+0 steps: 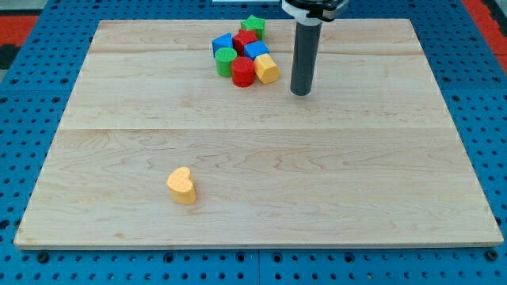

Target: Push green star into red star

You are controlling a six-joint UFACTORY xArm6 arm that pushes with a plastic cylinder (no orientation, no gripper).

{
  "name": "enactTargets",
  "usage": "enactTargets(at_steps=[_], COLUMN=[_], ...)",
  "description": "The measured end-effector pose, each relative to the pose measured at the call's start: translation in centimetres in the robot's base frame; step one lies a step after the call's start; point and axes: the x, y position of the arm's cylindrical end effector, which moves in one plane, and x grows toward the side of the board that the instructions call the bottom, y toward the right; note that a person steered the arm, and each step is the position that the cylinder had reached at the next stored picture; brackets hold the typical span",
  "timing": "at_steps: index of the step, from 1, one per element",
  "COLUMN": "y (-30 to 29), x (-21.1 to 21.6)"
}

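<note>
- Pale wooden board (261, 182) is seen lying on a blue pegboard bench (32, 119).
- No jaws are fitted; my tip (300, 93), the end of a straight dark rod, rests on bare wood just to the view's right of the cluster, touching no block.
- Nearest are noted a yellow block (267, 69) and a red cylinder (243, 72); beyond, a blue cube (255, 51), a green cylinder (226, 61), another blue block (223, 44).
- Green star (253, 25) is seen at the view's top, apparently touching the red star (245, 39); the task is judged nearly or already done.
- A yellow heart-shaped block (182, 186) lies well apart, lower left.
</note>
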Motion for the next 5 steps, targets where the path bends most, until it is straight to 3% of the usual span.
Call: enactTargets(at_steps=[1,3,5], y=[-6.0,-21.4,-23.5], x=[2.4,1.6,0.6])
